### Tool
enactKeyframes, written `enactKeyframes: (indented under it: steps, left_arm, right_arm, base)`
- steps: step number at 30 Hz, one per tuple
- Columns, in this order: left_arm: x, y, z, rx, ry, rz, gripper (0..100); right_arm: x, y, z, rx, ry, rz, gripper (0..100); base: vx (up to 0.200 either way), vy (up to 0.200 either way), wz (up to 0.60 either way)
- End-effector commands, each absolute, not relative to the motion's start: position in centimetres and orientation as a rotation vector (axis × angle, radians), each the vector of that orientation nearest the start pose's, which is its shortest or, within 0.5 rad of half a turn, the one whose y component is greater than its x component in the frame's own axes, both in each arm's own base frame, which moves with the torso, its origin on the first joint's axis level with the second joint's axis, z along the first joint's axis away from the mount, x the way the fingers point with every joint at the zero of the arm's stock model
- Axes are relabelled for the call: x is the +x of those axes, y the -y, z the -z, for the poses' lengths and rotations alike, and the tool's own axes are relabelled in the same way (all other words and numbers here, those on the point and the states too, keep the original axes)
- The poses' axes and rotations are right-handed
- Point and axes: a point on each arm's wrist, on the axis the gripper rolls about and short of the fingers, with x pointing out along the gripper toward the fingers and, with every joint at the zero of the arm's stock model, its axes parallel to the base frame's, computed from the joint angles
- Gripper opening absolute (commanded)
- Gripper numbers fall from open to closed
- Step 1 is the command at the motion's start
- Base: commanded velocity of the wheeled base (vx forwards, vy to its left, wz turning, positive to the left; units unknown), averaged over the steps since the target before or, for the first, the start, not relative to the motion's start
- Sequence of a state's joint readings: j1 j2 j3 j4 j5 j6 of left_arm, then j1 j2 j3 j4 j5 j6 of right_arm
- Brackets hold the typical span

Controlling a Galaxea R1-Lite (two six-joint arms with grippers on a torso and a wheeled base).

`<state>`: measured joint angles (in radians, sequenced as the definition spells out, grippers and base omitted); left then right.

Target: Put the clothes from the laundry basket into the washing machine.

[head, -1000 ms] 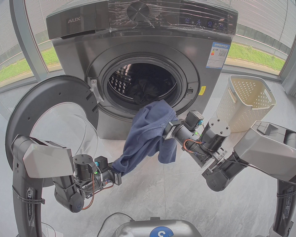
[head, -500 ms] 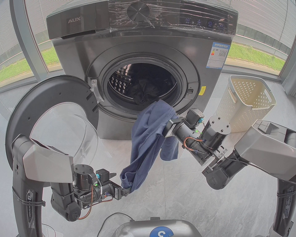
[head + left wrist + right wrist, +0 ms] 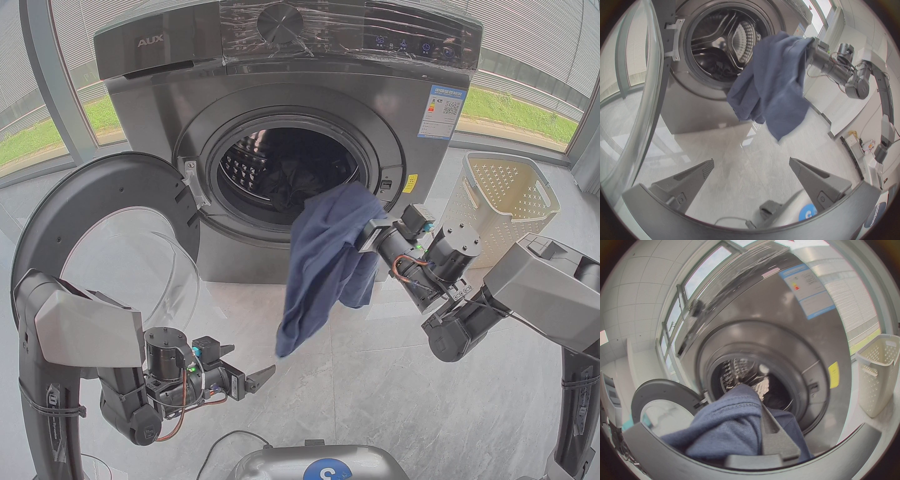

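Head view has our right gripper (image 3: 364, 227) pinching the blue cloth (image 3: 322, 262), which looks soft and floppy, mid-frame before the washing machine (image 3: 156, 119); left wrist view has our left gripper (image 3: 750, 160) wide open, empty; right wrist view says hold its bunched top.

The floor (image 3: 375, 406) is pale grey tile with a faint sheen. The washing machine (image 3: 156, 119) stands directly on it, its round door (image 3: 94, 206) swung open from the hinge on the machine's left. The cream perforated laundry basket (image 3: 500, 206) stands upright on the floor, just beside the machine's right side.
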<state>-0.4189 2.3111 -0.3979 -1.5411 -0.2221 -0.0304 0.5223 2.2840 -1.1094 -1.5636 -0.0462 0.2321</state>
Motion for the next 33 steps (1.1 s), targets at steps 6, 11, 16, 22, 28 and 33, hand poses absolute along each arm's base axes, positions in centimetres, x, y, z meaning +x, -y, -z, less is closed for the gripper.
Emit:
enactKeyframes:
  steps: [6,11,16,22,28,33]
  left_arm:
    - [30.9,13.5,-2.1,-0.025,-0.219,0.602,100]
    - [30.6,14.5,-2.0,-0.021,-0.219,0.639,100]
    - [31.1,16.4,-2.4,-0.021,-0.172,0.69,100]
    - [32.3,19.2,-3.3,-0.031,-0.08,0.745,100]
    - [33.3,20.4,-3.5,-0.04,-0.031,0.76,100]
    - [34.0,21.7,-3.7,-0.052,0.008,0.795,100]
  right_arm:
    - [36.8,-22.9,-11.7,0.331,0.279,-0.55,0]
    - [36.0,-24.0,-11.7,0.334,0.273,-0.578,0]
    - [35.3,-24.8,-11.6,0.336,0.263,-0.602,0]
    - [34.6,-25.8,-11.3,0.339,0.25,-0.629,0]
    - [34.0,-26.5,-11.3,0.341,0.245,-0.648,0]
    - [33.5,-27.2,-11.2,0.346,0.241,-0.654,0]
  base:
    - [0.0,0.0,0.0]
    - [0.0,0.0,0.0]
    - [0.0,0.0,0.0]
    - [0.0,0.0,0.0]
    - [0.0,0.0,0.0]
    - [0.0,0.0,0.0]
